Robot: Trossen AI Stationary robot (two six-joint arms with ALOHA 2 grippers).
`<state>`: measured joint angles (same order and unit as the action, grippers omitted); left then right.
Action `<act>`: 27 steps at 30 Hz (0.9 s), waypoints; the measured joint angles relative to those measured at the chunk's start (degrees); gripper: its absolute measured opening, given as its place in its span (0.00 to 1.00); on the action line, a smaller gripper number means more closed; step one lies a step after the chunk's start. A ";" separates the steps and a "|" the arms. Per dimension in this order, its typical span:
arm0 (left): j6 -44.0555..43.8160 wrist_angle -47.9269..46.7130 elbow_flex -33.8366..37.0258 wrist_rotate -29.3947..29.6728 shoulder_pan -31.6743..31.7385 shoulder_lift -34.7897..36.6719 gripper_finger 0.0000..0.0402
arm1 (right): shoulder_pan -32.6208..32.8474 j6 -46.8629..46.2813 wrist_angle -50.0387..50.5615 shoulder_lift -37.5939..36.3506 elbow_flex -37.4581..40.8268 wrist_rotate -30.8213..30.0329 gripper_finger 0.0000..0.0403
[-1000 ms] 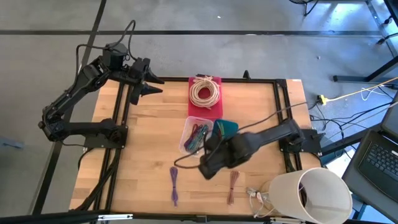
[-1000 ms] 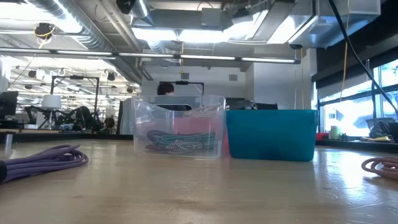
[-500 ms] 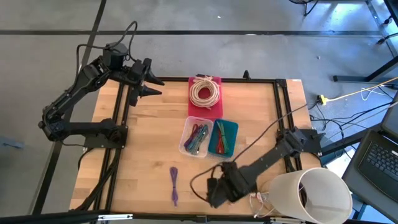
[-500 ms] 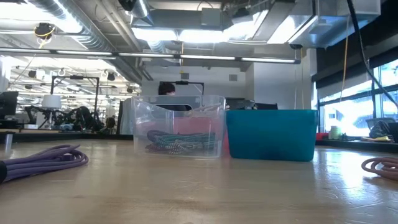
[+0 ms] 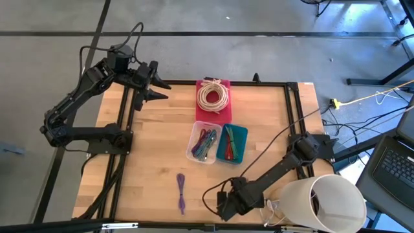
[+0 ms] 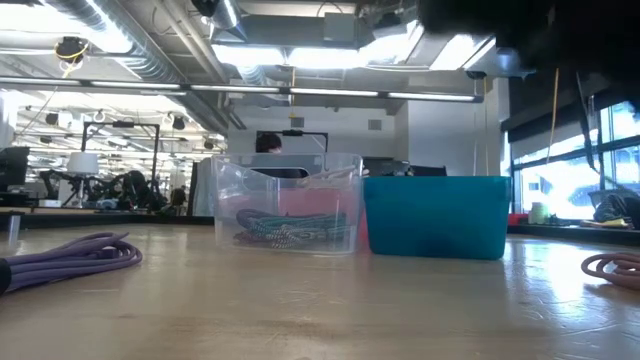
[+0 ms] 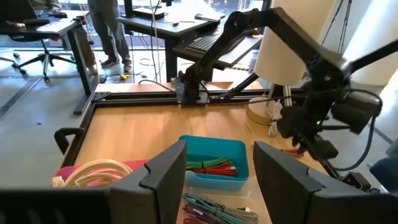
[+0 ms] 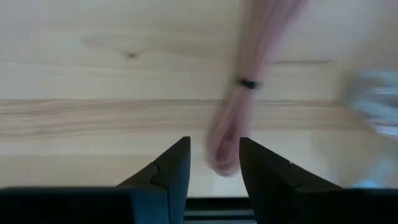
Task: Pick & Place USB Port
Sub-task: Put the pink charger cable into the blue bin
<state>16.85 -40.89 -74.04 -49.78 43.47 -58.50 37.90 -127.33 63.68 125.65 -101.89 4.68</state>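
Note:
A pink-brown USB cable bundle (image 8: pixel 244 81), tied with a dark band, lies flat on the wooden table near its near edge; the low view shows it as a coil (image 6: pixel 612 268). My right gripper (image 8: pixel 214 146) points straight down over it, open, one finger on each side of the bundle's looped end; in the high view it (image 5: pixel 226 207) covers the cable. A purple cable bundle (image 5: pixel 181 192) lies to its left. My left gripper (image 5: pixel 162 89) waits open above the far left corner.
At the table's middle stand a clear bin (image 5: pixel 204 142) and a teal bin (image 5: pixel 233 144), both with cables. Behind them a pink bin (image 5: pixel 213 97) holds a white coil. A big white cylinder (image 5: pixel 326 200) and a white cable (image 5: pixel 268 206) lie at the near right.
My right gripper has swung from just in front of the bins toward the table's near edge and come down over the pink-brown cable, rolling its wrist as it went. The cable has not moved. My left arm has kept its place.

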 joint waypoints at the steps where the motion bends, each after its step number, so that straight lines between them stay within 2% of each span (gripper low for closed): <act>1: -0.03 0.00 0.00 0.00 0.00 -0.01 0.45 | -0.13 -0.01 -3.54 -0.50 2.25 0.05 0.35; 4: -0.06 0.03 0.00 0.00 0.01 0.00 0.45 | -0.60 -0.07 -9.72 -1.82 7.70 -0.07 0.35; 8: -0.39 0.02 0.00 -0.02 0.01 0.00 0.45 | -1.17 0.19 -11.20 -3.85 12.08 -0.11 0.35; 19: -0.17 0.01 0.00 0.11 0.01 -0.02 0.45 | -1.35 0.45 -7.71 -6.28 14.24 2.41 0.35; 27: -0.03 -0.01 0.00 0.13 0.01 -0.02 0.45 | -1.34 0.28 -16.19 -6.27 19.71 3.85 0.35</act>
<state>16.82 -40.91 -74.04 -49.65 43.48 -58.52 36.56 -127.04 47.49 119.39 -82.18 8.54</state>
